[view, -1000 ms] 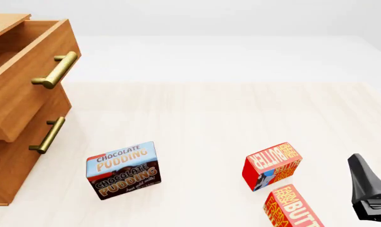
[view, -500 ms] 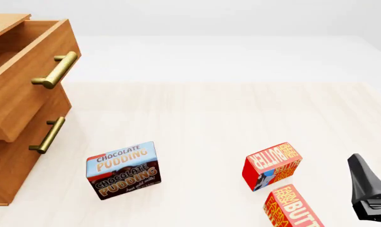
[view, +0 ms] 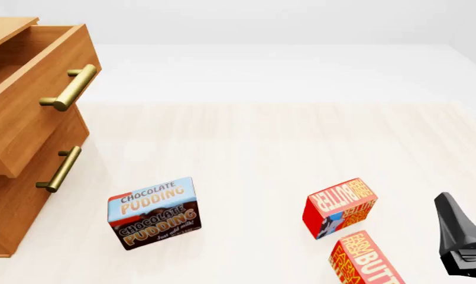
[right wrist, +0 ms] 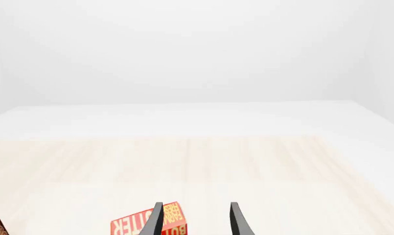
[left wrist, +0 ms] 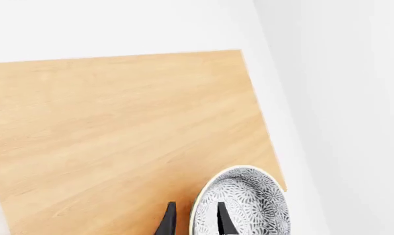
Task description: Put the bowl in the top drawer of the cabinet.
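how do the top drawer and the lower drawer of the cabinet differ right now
The top drawer is pulled out, its front standing forward of the cabinet with the open box showing behind it; the lower drawer is shut, set back beneath it. The top drawer's handle sits nearer the camera and looks bigger than the lower drawer's handle. Both are orange-brown wood with one brass bar handle.
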